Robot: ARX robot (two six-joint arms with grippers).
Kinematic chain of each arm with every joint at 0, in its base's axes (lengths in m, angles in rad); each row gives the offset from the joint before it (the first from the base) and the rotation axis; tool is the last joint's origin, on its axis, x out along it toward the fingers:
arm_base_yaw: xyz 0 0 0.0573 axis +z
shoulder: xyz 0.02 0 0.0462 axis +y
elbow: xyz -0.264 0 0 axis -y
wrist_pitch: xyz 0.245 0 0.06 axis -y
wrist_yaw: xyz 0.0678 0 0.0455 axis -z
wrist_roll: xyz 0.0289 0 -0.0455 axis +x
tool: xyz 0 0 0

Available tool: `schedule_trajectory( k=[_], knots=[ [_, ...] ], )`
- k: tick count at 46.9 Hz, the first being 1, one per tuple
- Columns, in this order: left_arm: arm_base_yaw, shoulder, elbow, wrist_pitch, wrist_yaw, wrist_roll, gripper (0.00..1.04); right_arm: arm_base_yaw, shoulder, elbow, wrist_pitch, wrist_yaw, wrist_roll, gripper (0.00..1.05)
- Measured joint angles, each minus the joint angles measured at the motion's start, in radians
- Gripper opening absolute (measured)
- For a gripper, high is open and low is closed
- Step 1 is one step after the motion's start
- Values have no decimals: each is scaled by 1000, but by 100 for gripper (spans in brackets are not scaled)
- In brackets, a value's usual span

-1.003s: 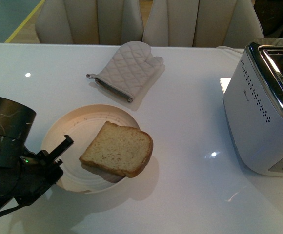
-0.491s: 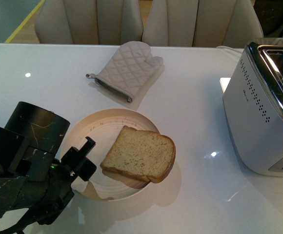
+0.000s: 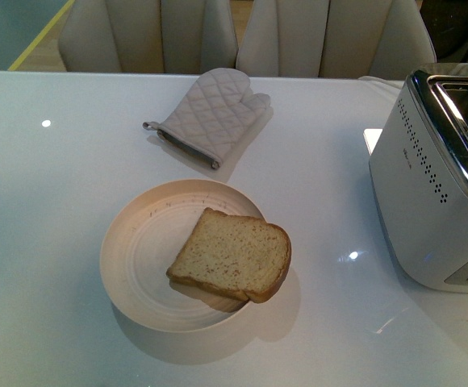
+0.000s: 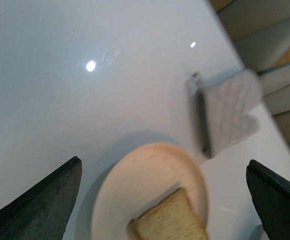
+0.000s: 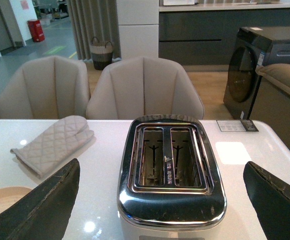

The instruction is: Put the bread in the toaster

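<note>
Surface: white glossy table (image 3: 48,210), beige chairs (image 3: 145,36) behind it along the top of the front view.
Change: left arm filled the lower left of the front view half a second ago and is gone from it now. Plate (image 3: 133,250) and bread (image 3: 232,256) sit further right than a second ago, same spot as half a second ago.
Left gripper (image 4: 162,167): raised over the table and looking down at the plate, picture blurred. Fingers (image 4: 45,200) spread wide, nothing between them.
Right gripper (image 5: 161,167): faces the toaster, fingers (image 5: 40,205) spread wide, empty.
Bread place: lies flat on the plate at lower centre of the front view, one corner over the rim on the toaster side. No gripper touches it.
Toaster (image 3: 436,185): right edge of the front view, well apart from the plate. Both top slots look empty in the right wrist view.
Meaning: likely a nudge toward the toaster only. Pickup not yet done, task barely begun.
Around: quilted oven mitt (image 3: 214,113) at upper centre, well apart from the plate.
In the way: nothing lies on the table between bread and toaster. Slots are narrow, so the slice probably has to go in upright.
</note>
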Motion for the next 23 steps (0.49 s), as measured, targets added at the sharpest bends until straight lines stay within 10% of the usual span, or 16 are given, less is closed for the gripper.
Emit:
schedule_trajectory(
  k=[6, 23],
  knots=[
    [36, -311, -163, 412, 71, 488, 72, 0, 0, 0, 0, 0, 0, 96],
    [116, -583, -333, 375, 143, 930, 6, 0, 0, 0, 0, 0, 0, 96]
  ],
)
